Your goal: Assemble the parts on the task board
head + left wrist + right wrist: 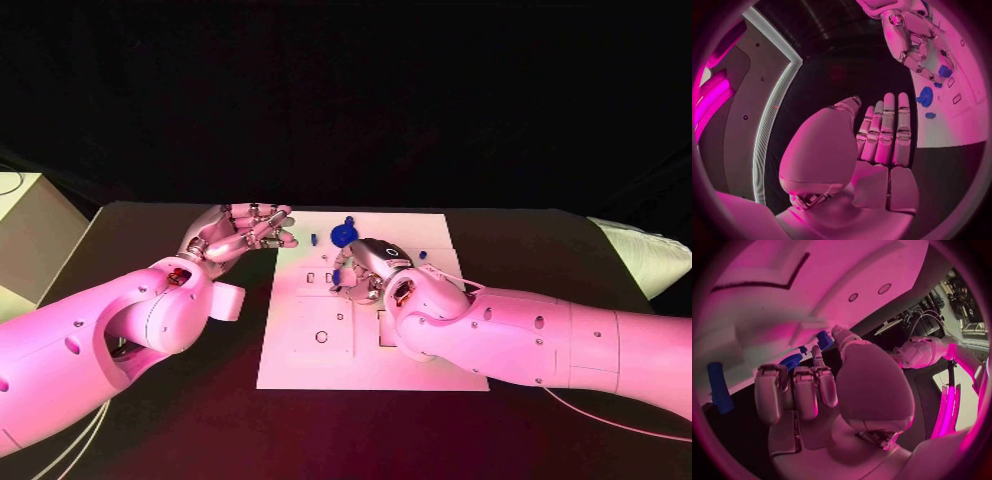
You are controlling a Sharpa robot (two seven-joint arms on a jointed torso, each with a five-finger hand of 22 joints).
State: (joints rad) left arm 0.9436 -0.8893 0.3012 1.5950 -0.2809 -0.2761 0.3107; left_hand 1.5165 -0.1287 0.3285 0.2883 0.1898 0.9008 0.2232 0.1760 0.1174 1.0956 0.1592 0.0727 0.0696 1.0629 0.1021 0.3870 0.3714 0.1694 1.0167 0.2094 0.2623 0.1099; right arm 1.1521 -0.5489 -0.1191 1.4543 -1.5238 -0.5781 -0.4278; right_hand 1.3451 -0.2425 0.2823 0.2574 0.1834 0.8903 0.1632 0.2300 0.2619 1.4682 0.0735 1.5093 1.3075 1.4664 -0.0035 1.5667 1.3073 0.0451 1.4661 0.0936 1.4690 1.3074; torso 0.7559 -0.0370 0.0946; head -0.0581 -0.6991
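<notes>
From the head camera, the white task board (368, 340) lies flat on the dark desk (173, 420). The right hand (368, 265) sits over its upper middle, hiding what lies beneath. A round blue part (343, 235) stands near the far edge. The left hand (238, 235) is raised beside the board, holding nothing.

Left wrist camera: smooth metallic fingers (889, 130) extended side by side, clear of the board.

Right wrist camera: fingers (795, 392) curled in, a small blue part (824, 340) pinched at the fingertips; a blue bar (718, 387) lies on the board.
</notes>
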